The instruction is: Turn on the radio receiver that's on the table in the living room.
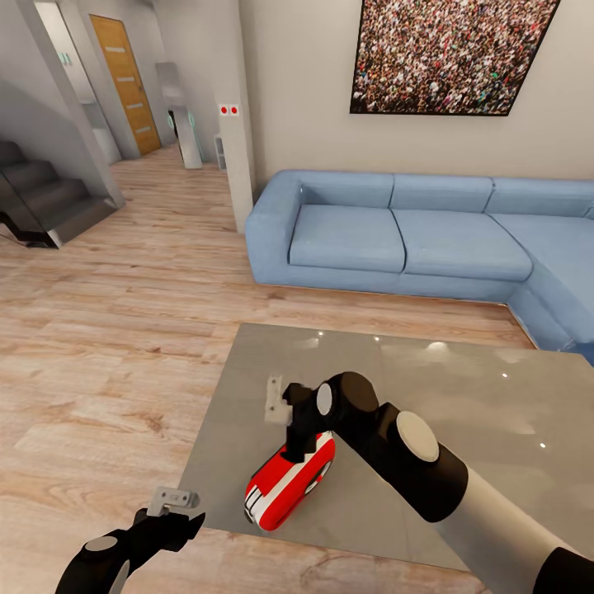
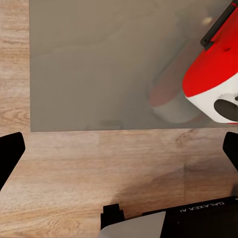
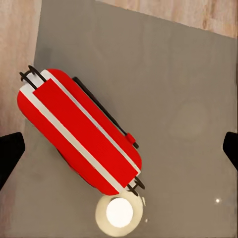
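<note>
1. We see the radio receiver [image 1: 289,483] lying near the front-left corner of the glossy grey table [image 1: 462,388]; the light-blue sofa [image 1: 412,235] stands beyond.
2. Our right gripper [image 3: 119,148] hovers above the radio, fingers spread wide.
3. Our left gripper [image 2: 119,148] hangs over the wood floor [image 1: 107,330] beside the table edge, fingers likewise apart.

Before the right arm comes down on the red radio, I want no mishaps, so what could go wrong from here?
The radio receiver lies near the table corner at the front edge, so a sideways push could slide it onto the floor. The right gripper hangs open above it, off to one side, and may miss the switch. The left gripper, beside the table edge, could bump it.
</note>
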Tool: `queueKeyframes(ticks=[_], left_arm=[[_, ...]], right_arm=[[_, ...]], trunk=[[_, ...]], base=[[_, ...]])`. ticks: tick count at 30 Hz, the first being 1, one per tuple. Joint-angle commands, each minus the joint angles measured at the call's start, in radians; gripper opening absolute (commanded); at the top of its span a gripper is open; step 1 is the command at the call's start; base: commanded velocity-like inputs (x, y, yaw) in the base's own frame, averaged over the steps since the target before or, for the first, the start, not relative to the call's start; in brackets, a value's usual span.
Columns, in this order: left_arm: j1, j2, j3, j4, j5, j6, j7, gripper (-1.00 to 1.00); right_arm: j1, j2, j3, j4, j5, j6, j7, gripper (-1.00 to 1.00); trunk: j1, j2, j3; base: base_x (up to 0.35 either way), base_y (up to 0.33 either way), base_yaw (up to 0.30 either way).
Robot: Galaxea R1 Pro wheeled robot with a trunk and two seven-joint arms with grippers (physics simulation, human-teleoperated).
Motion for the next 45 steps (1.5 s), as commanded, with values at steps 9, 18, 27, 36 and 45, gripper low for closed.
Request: queueKeyframes(ticks=[9,18,27,36,45], left_arm=[[0.0,0.0,0.0,0.0,0.0,0.0,0.0,1.0],[0.0,0.0,0.0,0.0,0.0,0.0,0.0,1.0],[0.0,-0.001,0.0,0.0,-0.001,0.0,0.0,1.0],[0.0,-0.001,-0.001,0.0,-0.001,-0.001,0.0,1.0],[0.0,-0.001,-0.001,0.001,-0.001,-0.002,0.0,1.0]], right_arm=[[0.0,0.004,0.054,0.004,0.118,-0.054,0.013,1.0],[0.0,0.004,0.101,0.009,0.153,-0.056,0.024,1.0],[0.0,0.035,0.131,0.014,0.202,-0.057,0.04,1.0],[0.0,0.139,0.123,0.074,0.209,-0.057,0.056,1.0],[0.0,0.201,0.113,0.154,0.209,-0.058,0.053,1.0]], trunk=[[0.0,0.0,0.0],[0.0,0.0,0.0],[0.0,0.0,0.0],[0.0,0.0,0.0],[0.0,0.0,0.0]], base=[[0.0,0.0,0.0],[0.0,0.0,0.0],[0.0,0.0,0.0],[0.0,0.0,0.0],[0.0,0.0,0.0]])
